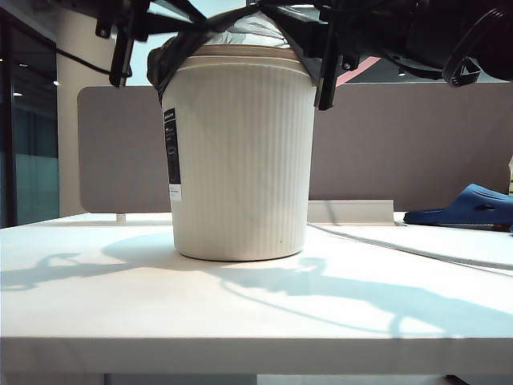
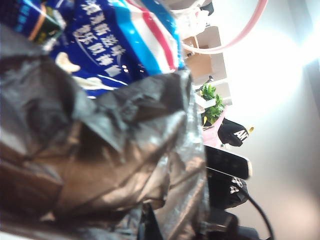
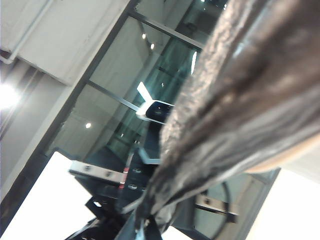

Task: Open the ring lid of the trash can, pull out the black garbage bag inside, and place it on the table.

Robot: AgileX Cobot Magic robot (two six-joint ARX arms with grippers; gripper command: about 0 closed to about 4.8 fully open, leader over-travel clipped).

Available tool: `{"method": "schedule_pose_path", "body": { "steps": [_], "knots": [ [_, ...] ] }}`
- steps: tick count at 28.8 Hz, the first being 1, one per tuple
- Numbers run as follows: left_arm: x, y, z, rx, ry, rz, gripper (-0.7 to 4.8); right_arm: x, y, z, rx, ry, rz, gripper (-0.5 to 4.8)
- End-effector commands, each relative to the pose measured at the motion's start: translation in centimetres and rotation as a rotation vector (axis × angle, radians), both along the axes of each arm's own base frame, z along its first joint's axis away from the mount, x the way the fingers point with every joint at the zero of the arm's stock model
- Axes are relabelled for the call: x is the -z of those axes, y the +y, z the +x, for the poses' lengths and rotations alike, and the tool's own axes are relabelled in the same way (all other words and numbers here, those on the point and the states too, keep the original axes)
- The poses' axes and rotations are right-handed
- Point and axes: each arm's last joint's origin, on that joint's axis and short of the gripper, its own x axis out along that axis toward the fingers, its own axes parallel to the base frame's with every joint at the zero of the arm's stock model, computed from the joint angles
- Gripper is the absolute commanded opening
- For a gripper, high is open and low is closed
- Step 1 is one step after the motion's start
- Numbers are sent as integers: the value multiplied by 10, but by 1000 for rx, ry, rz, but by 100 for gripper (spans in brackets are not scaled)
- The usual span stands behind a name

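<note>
Your left gripper (image 2: 150,227) is clamped on the black garbage bag (image 2: 100,165), and your right gripper (image 3: 142,225) pinches a stretched fold too. The bag sits in the trash can (image 1: 240,160) on the table (image 1: 160,305), edges lifted above the rim.

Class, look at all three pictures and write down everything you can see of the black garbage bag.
The black garbage bag is glossy, crinkled thin plastic. It sits in the trash can, its edge gathered above the cream rim and drooping over it on both sides. The left gripper and right gripper, at the can's top on either side, each have their jaws shut on a bunched fold. In the left wrist view a blue snack packet shows inside its mouth. The bag is not yet on the table.
</note>
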Motion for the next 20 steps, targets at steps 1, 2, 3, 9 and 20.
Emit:
{"method": "schedule_pose_path", "body": {
  "steps": [1,2,3,9,20],
  "knots": [
    [-9,2,-7,7,-44,6,-6,-4,1,-2,-8,-27,6,-1],
    [-11,3,-9,7,-53,5,-6,-4,1,-2,-9,-31,8,-1],
    [-12,3,-10,5,-57,3,-6,-4,0,-2,-8,-32,9,-1],
    [-21,3,-11,-1,-127,-34,-6,-9,1,-1,-9,-56,21,-1],
    [-34,4,-10,-21,-219,-99,-6,-45,10,15,-16,-142,12,-1]
  ]
}}
